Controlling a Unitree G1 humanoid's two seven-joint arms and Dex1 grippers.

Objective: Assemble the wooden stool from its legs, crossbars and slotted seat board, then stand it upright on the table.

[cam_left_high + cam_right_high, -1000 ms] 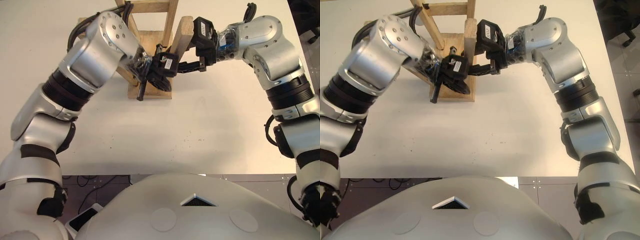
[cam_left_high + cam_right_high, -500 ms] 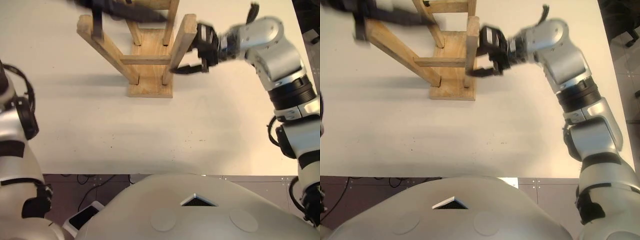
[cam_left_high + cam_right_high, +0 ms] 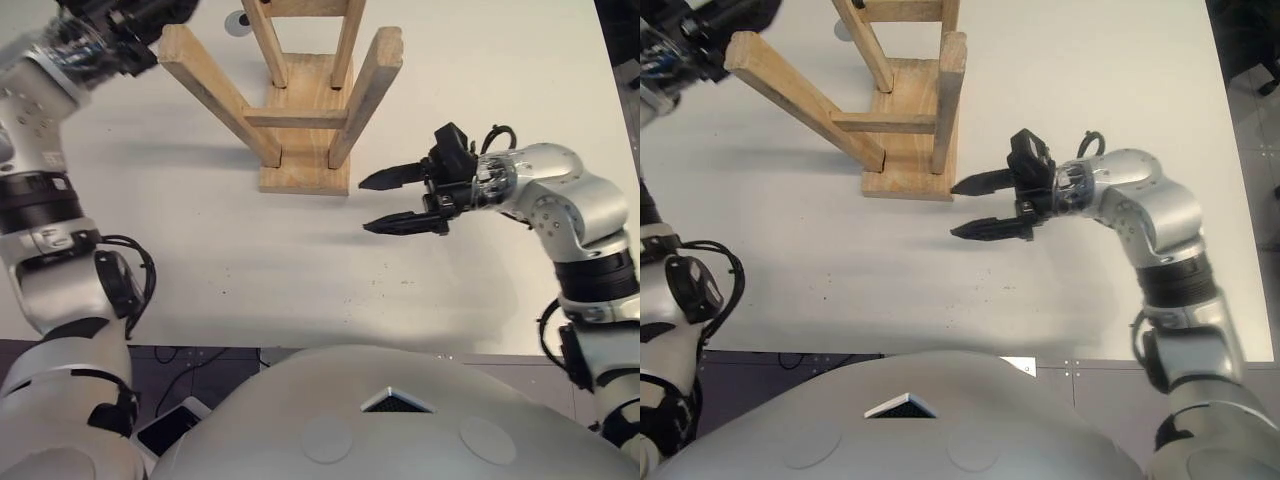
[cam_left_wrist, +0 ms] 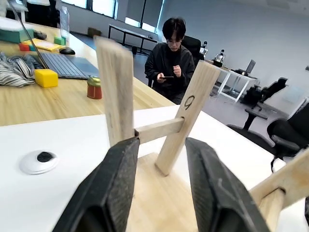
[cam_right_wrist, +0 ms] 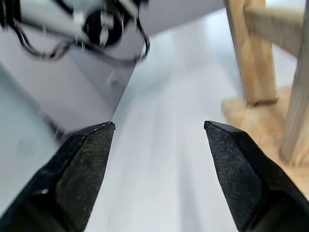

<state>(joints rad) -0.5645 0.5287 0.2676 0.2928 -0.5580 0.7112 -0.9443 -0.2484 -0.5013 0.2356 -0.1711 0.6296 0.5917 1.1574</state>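
The 2 arms drew back from the stool [image 3: 300, 118], left gripper [image 4: 161, 145] and right gripper [image 3: 365, 205] part open and empty, leaving it assembled but legs-up.

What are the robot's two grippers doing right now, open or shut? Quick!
Left gripper: open, holding nothing.
Right gripper: open, holding nothing.

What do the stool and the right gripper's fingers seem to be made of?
The stool: pale bare wood, judging by the visible grain and matte, unvarnished look. The right gripper: its fingers are matte black, probably moulded plastic or rubber-faced; the look leaves that open.
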